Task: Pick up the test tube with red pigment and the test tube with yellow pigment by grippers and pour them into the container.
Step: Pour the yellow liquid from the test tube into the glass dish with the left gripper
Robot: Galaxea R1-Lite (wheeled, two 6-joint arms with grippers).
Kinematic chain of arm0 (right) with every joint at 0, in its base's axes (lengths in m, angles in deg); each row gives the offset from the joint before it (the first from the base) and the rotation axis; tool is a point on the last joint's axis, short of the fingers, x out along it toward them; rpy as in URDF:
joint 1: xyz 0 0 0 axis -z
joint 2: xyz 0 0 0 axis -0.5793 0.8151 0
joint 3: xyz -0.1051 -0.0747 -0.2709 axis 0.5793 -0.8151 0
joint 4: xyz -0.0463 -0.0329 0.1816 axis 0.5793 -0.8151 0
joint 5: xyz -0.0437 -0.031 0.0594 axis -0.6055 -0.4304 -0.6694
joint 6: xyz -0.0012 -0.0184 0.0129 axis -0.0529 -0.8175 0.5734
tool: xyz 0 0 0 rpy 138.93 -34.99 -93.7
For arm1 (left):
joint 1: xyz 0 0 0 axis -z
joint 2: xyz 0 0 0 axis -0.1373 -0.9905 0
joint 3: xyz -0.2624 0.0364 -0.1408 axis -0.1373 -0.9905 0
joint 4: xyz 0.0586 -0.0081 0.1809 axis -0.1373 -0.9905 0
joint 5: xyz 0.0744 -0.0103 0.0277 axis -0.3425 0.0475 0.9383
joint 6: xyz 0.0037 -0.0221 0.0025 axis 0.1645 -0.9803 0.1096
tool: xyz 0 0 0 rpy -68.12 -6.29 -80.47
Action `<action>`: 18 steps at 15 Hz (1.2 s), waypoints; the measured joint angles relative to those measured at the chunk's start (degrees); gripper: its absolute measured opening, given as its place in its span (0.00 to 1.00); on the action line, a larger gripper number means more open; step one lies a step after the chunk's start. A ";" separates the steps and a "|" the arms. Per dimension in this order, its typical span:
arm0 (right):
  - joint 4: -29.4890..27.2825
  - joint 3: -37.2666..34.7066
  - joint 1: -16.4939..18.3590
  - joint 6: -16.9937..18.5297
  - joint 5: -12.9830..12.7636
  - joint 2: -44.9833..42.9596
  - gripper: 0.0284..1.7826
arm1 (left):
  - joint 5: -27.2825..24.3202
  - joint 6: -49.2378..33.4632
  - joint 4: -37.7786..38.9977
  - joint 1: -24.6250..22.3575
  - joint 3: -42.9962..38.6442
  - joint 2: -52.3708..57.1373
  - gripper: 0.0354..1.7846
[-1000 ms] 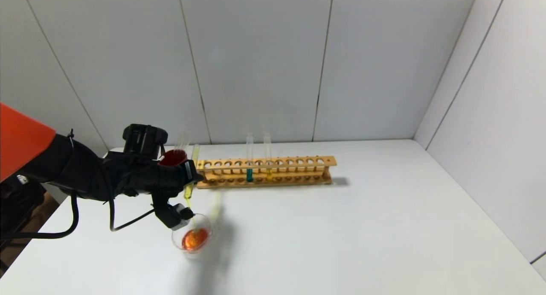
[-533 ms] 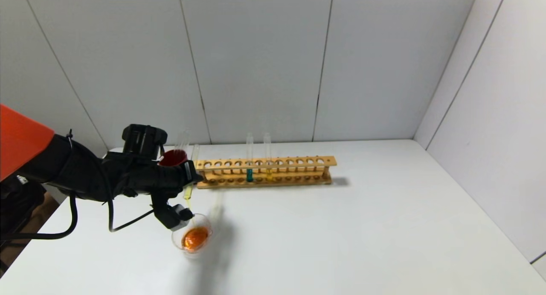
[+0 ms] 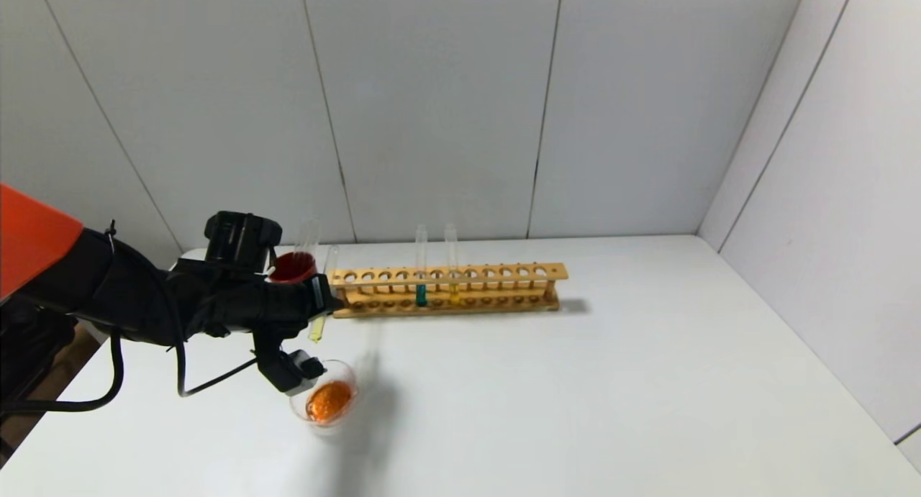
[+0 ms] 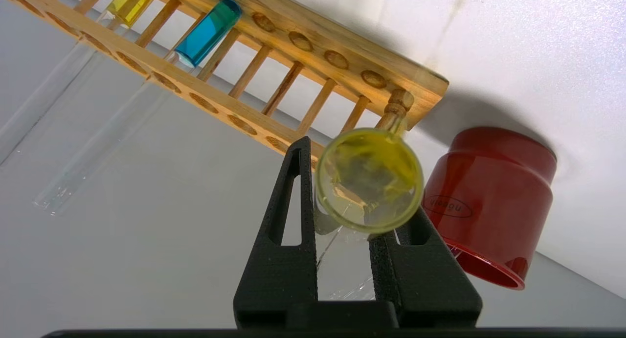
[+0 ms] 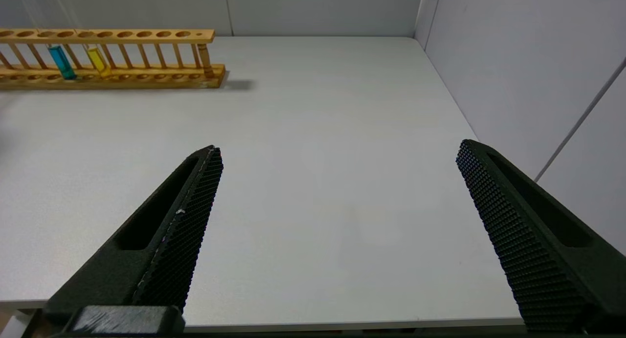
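My left gripper is shut on the test tube with yellow pigment and holds it tilted above the far left rim of the container, a clear glass dish with orange-red liquid in it. In the left wrist view the tube's yellow-tinted round end sits between the black fingers of that gripper. No tube with red liquid shows. My right gripper hangs open and empty over the table's near right part.
A wooden rack stands behind the dish, holding a teal tube and a paler yellow tube. A dark red cup with a clear empty tube in it stands at the rack's left end, close behind my left gripper.
The thin yellow trickle from the tube into the dish has stopped. My left gripper has drawn slightly left and the tube stands a little more upright.
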 joint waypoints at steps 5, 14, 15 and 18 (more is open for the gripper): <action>0.00 0.00 0.00 -0.02 0.00 0.00 0.98 | 0.02 1.43 0.02 0.49 -0.96 0.60 0.18; 0.00 0.00 -0.02 -0.02 0.02 0.00 0.98 | 0.22 6.80 2.63 1.84 -2.63 1.32 0.18; 0.00 0.00 -0.02 0.00 0.02 0.00 0.98 | 0.38 6.86 4.32 1.96 -3.22 1.32 0.18; 0.00 0.00 -0.02 -0.02 0.00 0.00 0.98 | 1.24 6.64 10.86 2.43 -6.11 1.46 0.18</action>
